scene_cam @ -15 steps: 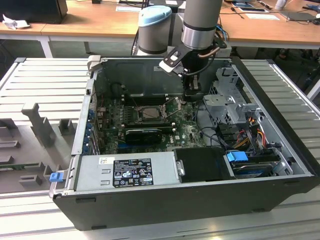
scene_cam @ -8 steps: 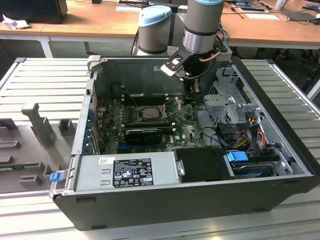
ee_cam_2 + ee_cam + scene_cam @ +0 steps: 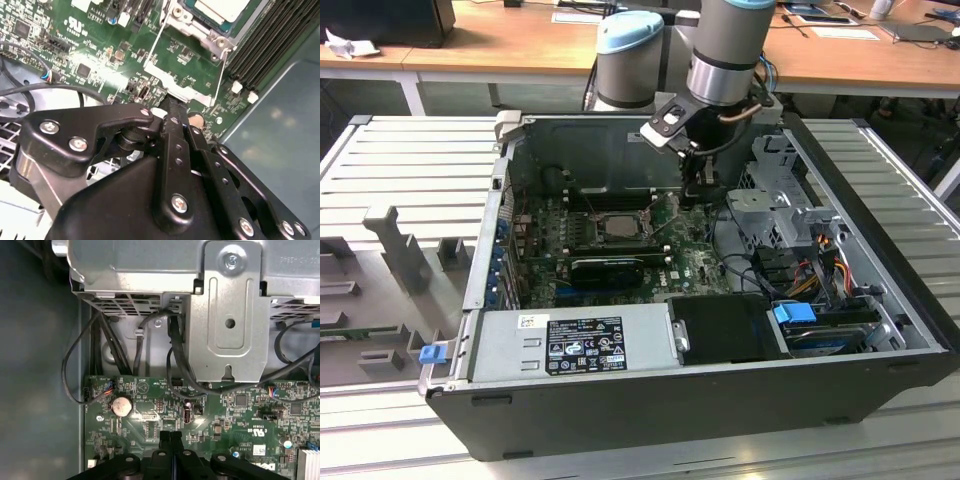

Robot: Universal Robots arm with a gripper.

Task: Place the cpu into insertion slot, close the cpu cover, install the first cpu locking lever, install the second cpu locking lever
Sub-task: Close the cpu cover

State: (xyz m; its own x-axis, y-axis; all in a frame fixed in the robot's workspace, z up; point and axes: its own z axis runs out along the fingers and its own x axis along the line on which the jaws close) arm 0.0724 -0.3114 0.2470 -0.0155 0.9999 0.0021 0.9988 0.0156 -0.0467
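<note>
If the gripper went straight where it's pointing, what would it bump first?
The gripper, jaws together, would likely hit the green circuit board first, though depth is unclear.

In the second wrist view we lose part of the cpu (image 3: 220,7) and the cpu cover (image 3: 200,32) past the picture's edge; the gripper (image 3: 172,106) hides the circuit board (image 3: 100,50) just beside that cover.

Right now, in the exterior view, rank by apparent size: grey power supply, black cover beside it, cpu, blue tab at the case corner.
1. grey power supply
2. black cover
3. cpu and blue tab: look alike; the tab sits nearer the camera, so unranked.
</note>
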